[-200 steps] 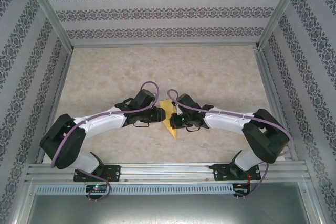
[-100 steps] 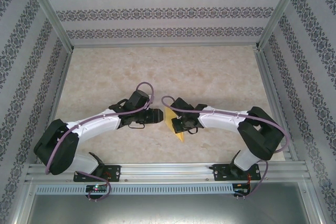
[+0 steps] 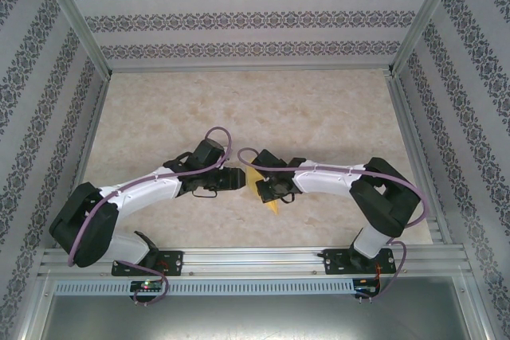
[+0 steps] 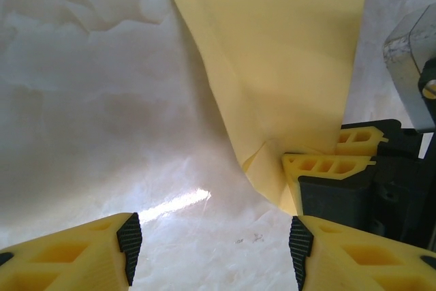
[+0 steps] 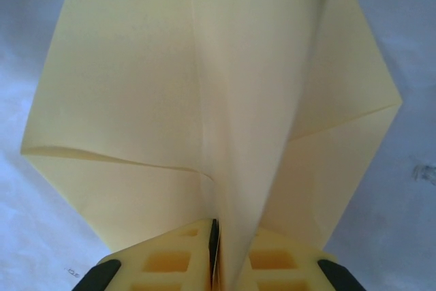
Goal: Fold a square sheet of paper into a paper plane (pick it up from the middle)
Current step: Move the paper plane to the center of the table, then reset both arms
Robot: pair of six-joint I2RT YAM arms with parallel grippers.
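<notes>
Yellow fingers of my right pincer are pressed together on the paper sheet, clamped at its narrow bottom end, right on the centre crease. From the grip the sheet fans up and away: one long crease up the middle, a folded flap each side, corners sticking out left and right. Plain mustard-yellow.

Left pincer: jaws apart, nothing between them, just bare bench under the gap. The sheet is ahead of it and to the right, its lower tip pinched in the right pincer's fingers. It looks lifted and tilted there, with a shadow on the marble-look bench to its left. Can't tell if its lowest point touches the bench.

Top camera: both pincers sit tip to tip around mid-bench, slightly toward the near side. The left one is just beside the sheet's left edge; contact not clear. The sheet shows as a narrow yellow sliver between them, pointed end poking out below the right pincer toward the near edge. Left arm and right arm bow outward from their bases on the aluminium rail. Patterned walls on three sides.
</notes>
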